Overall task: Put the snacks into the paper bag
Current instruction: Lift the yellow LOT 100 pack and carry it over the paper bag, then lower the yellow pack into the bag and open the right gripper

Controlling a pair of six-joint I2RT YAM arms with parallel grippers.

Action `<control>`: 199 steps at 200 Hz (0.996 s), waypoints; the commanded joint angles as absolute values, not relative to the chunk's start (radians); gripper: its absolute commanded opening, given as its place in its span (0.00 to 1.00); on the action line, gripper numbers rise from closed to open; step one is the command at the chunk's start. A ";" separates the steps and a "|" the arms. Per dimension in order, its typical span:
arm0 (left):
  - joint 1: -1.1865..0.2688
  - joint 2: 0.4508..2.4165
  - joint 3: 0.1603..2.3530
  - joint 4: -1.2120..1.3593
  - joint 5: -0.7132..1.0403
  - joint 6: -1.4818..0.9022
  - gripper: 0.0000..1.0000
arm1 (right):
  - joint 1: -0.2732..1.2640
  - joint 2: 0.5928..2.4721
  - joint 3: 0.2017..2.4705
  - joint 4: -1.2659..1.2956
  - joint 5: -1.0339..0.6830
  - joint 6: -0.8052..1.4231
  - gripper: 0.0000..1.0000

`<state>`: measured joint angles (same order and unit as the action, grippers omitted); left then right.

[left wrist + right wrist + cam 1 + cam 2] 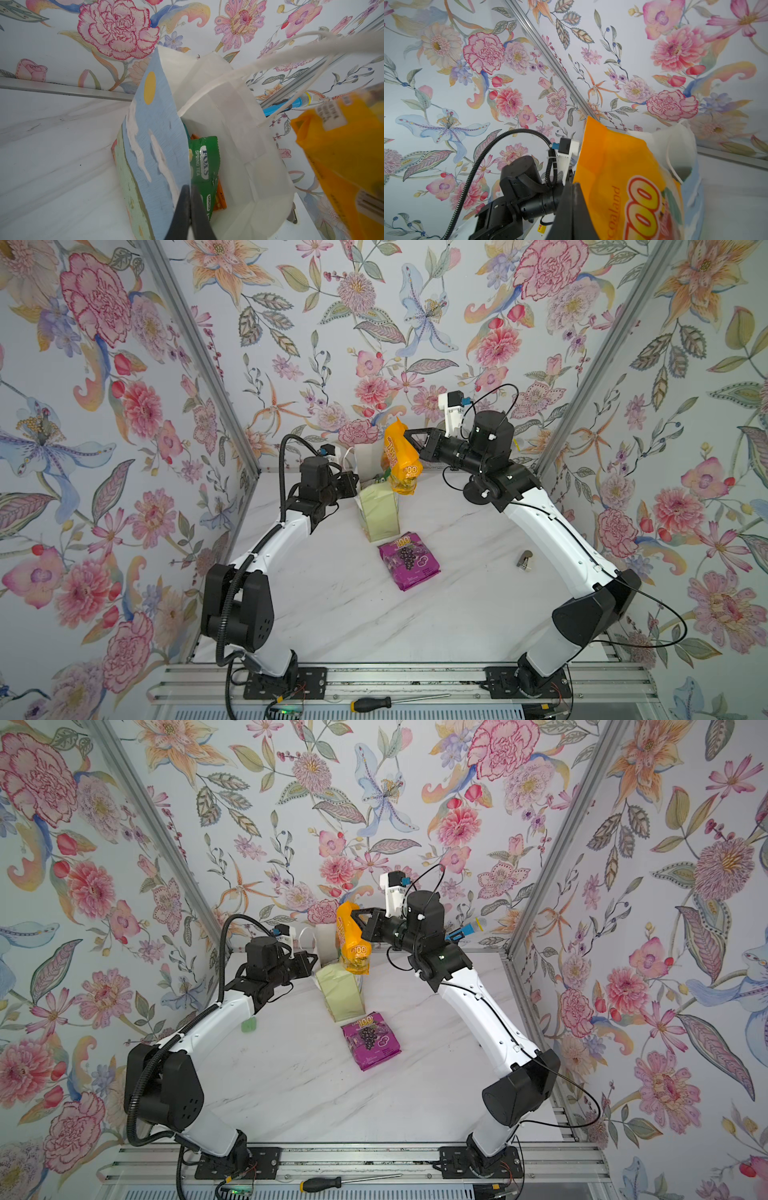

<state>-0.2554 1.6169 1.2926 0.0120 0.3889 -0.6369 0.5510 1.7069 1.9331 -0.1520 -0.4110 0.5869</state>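
Observation:
The paper bag point(380, 512) stands upright at the back middle of the table, pale yellow-green outside and white inside. My left gripper point(355, 482) is shut on the rim of its blue-printed wall point(153, 128), seen in the left wrist view with the left gripper point(190, 188) pinching that wall. Inside lie a green FOX'S packet point(204, 164) and an orange one point(222, 200). My right gripper point(405, 434) is shut on the top of an orange-yellow packet point(402, 466), which hangs over the bag's mouth. A purple grape packet point(409, 561) lies flat in front of the bag.
A small metal object point(525, 561) lies on the table to the right. In a top view a small green piece point(248, 1026) sits beside the left arm. A blue pen-like thing point(463, 927) lies at the back right. A screwdriver point(370, 703) rests on the front rail.

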 commanded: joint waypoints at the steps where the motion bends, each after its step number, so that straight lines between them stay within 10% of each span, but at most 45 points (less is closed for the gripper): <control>1: -0.259 1.624 1.340 0.038 0.411 -0.632 0.00 | 0.555 1.751 2.070 -0.100 -0.417 0.564 0.00; 76: -0.259 1.625 1.329 0.054 0.418 -0.643 0.00 | 0.563 2.086 2.517 -0.185 -0.431 0.623 0.00; 199: -0.259 1.616 1.337 0.054 0.422 -0.644 0.00 | 0.561 2.220 2.549 -0.224 -0.333 0.604 0.00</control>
